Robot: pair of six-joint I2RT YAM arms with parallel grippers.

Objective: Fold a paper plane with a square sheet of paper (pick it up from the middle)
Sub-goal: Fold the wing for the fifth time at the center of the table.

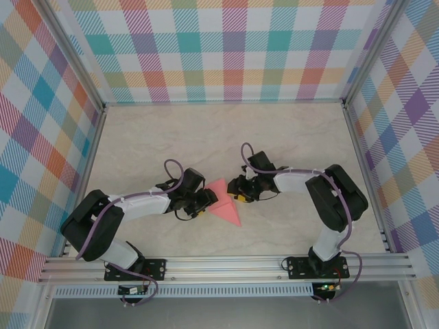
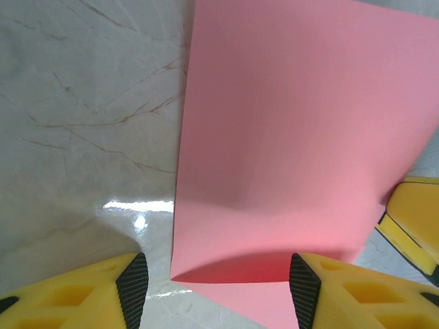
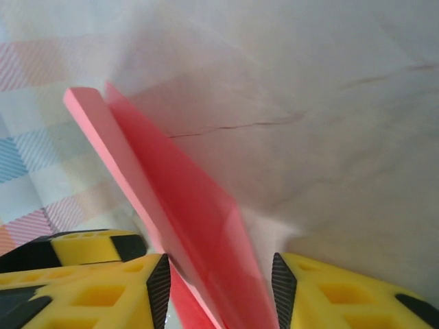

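Jaws flank paper plane (image 1: pixel 225 205)
left jaws released, gap beside the paper edge; right jaws straddle the fold, hold unclear; surface (image 1: pixel 171 137) open beyond.

We note: paper plane (image 1: pixel 224 204) salmon-pink; left gripper fingers (image 2: pixel 75 298) yellow, pads (image 2: pixel 134 291) black; tabletop (image 1: pixel 171 130) cream marble, brown veining; walls (image 1: pixel 226 48) multicolour pastel plaid

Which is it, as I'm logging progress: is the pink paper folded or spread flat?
Folded. From above the paper is a pointed wedge, not a square, and the right wrist view shows two layers splayed apart.
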